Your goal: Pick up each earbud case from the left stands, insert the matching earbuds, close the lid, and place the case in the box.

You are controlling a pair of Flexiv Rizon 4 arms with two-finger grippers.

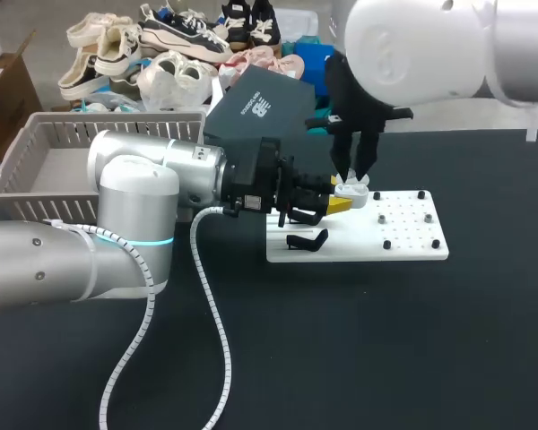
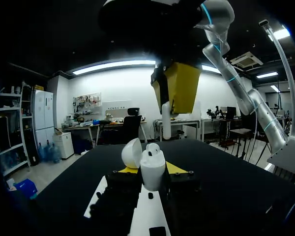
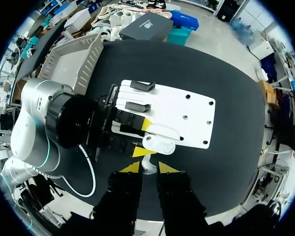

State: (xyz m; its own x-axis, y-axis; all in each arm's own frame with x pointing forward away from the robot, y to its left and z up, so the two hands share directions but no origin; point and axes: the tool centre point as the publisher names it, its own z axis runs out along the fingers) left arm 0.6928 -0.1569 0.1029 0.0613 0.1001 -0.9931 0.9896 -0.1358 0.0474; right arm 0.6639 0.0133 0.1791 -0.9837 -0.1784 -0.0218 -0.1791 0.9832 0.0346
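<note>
One earbud case (image 2: 152, 169), lid open, stands clamped in the left gripper (image 1: 338, 204) over the white board (image 1: 412, 242), one bud (image 2: 153, 148) apparently seated, while the right gripper (image 3: 148, 167) pinches a second earbud (image 2: 166, 123) just above it, leaving that insertion, lid-closing and placing in the box (image 1: 117, 115).
</note>
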